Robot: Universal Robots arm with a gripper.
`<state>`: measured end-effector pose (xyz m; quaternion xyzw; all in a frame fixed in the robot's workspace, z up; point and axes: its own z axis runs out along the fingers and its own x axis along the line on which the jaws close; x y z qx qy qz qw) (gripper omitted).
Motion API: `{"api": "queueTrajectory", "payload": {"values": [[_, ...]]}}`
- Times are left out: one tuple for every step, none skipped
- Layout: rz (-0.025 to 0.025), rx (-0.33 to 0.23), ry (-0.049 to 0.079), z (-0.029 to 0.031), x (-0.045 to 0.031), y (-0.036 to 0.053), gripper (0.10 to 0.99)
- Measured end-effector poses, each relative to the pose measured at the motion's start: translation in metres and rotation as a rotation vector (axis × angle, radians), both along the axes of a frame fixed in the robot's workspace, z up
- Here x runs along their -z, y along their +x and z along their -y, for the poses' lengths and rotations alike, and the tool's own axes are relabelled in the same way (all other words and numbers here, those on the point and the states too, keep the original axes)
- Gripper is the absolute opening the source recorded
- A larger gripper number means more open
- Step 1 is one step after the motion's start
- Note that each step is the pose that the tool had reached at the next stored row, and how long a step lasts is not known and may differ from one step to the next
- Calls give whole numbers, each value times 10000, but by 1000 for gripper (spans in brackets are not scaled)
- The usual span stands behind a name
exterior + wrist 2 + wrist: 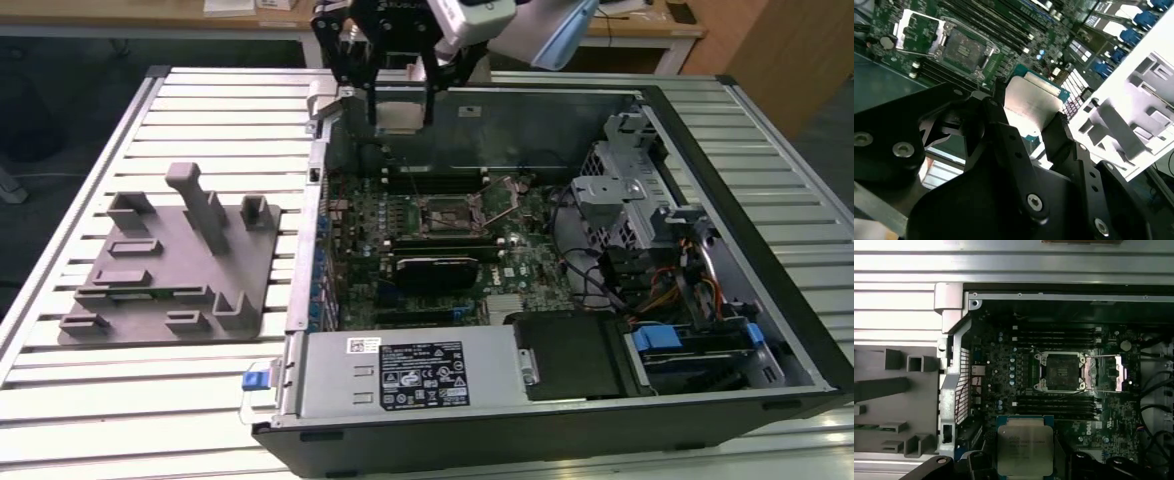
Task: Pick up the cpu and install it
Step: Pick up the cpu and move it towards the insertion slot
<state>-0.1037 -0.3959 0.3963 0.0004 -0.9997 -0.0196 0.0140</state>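
Tabletop of pale metal slats [200, 110] carries the case and the tray I can see from the exterior view. On it lies the open computer case [534, 440], which takes up the exterior view's right and middle. Inside the case I make out the green motherboard [360, 240] along the floor, a silver power supply [400, 375] against the near wall, and a drive cage [667, 340] with blue tabs and bundled cables toward the exterior view's right. Just beside the case, on the exterior view's left, sits the grey plastic tray [147, 290] with its upright posts.

At the middle of the board I see the processor socket [447, 212], which lies open with its metal retaining frame swung aside, as it also appears in the first wrist view [1060, 372] and the second wrist view [965, 47].

My gripper [398, 115] hangs over the far wall of the case. Its black fingers [999, 100] are closed against two opposite edges of the cpu [1031, 107]. The chip is clamped between them with its silvery top plate facing the wrist cameras. I find the cpu [398, 108] off the board, touching nothing but the fingers, and well apart from the socket. The first wrist view shows the cpu [1024, 450] between the finger ends of the gripper [1024, 462], with the socket beyond it.
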Motion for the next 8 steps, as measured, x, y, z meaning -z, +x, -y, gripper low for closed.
{"api": "queueTrajectory", "payload": {"values": [[-5,0,-1,-1,0,33,541],[-10,1,-2,-1,1,67,541],[-16,1,-3,-2,1,103,541],[-22,1,-4,-3,1,140,541],[-28,1,-5,-3,2,178,541],[-33,1,-8,-5,2,212,541],[-36,1,-9,-6,2,243,541],[-41,1,-11,-8,3,275,541]]}}
